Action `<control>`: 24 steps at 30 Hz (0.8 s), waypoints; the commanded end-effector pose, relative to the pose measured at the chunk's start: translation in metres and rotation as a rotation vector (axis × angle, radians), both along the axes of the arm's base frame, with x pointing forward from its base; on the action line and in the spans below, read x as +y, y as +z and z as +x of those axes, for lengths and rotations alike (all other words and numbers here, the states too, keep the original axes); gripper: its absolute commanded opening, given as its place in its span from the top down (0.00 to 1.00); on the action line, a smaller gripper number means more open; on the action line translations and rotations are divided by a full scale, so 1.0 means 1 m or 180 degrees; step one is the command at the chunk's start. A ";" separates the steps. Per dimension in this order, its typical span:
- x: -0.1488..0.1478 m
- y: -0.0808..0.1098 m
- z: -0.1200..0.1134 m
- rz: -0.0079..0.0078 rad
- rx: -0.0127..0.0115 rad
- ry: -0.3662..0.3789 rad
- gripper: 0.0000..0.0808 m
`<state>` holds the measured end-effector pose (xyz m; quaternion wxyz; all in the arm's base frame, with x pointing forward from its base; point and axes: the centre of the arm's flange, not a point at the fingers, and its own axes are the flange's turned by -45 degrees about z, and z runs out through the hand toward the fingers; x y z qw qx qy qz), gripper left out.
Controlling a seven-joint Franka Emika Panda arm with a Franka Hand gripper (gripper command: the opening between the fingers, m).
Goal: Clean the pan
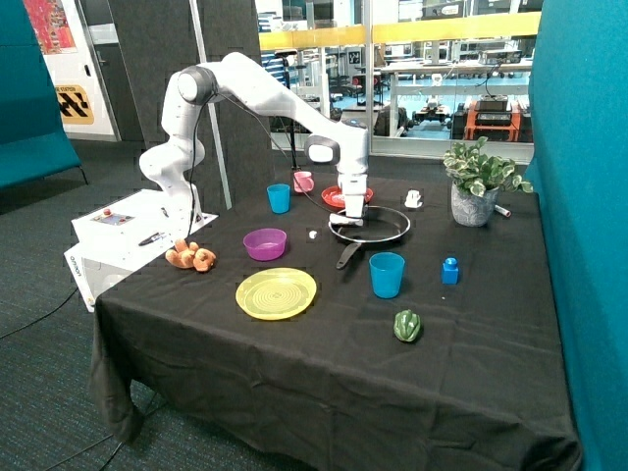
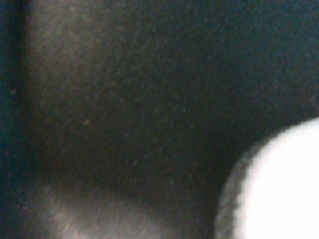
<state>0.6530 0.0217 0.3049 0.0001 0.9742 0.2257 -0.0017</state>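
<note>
The black round pan [image 1: 385, 228] with a metallic rim sits on the black tablecloth toward the back of the table. Its long black handle [image 1: 347, 258] points toward the front edge. My gripper [image 1: 351, 220] is lowered straight down into the pan, toward the back of it. In the wrist view a dark, dull surface [image 2: 149, 99] fills the picture very close up. A blurred white shape [image 2: 279, 189] shows at one corner; I cannot tell what it is.
A red plate [image 1: 337, 195] lies just behind the pan. A blue cup [image 1: 387, 274] stands beside the handle. Also on the table: a yellow-green plate [image 1: 277, 292], purple bowl [image 1: 265, 243], second blue cup [image 1: 279, 198], potted plant [image 1: 476, 186], green pepper [image 1: 407, 326], small blue bottle [image 1: 449, 270].
</note>
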 end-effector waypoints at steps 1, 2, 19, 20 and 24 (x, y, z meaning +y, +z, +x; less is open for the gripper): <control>0.003 0.016 -0.004 0.00034 -0.00103 0.0077 1.00; 0.003 0.020 -0.003 0.00034 -0.00103 0.0080 1.00; 0.010 0.054 0.001 0.00036 -0.00102 0.0193 1.00; 0.010 0.056 0.001 0.00036 -0.00102 0.0204 1.00; 0.011 0.064 -0.001 0.00037 -0.00102 0.0227 1.00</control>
